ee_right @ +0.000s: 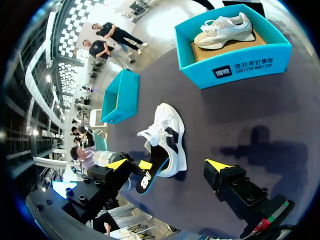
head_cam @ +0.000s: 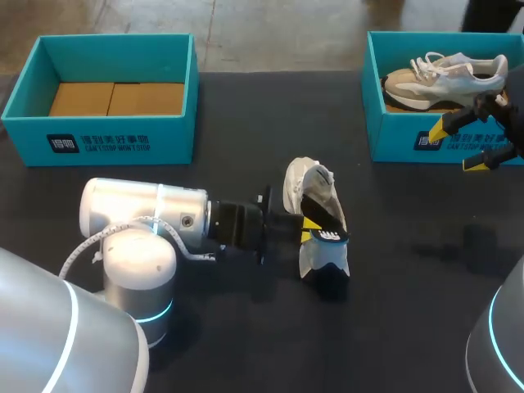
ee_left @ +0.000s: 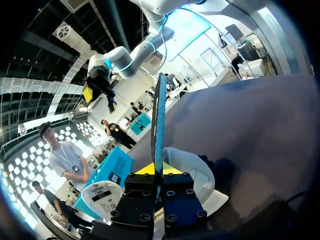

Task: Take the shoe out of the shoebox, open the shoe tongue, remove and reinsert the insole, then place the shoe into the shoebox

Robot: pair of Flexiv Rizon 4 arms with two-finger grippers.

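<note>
Overhead, left claw (head_cam: 309, 231) pinches the insole (ee_left: 159, 115), edge-on at its wrist; right claw (head_cam: 458, 147) spread

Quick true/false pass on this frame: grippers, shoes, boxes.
1. The left gripper is shut on the insole. True.
2. The right gripper holds a shoe. False: it is open and empty, by the front wall of the right shoebox.
3. Both shoeboxes hold a shoe. False: only the right one does, the beige shoe; the left shoebox holds none.
4. A white shoe lies on the table, outside both boxes. True.
</note>
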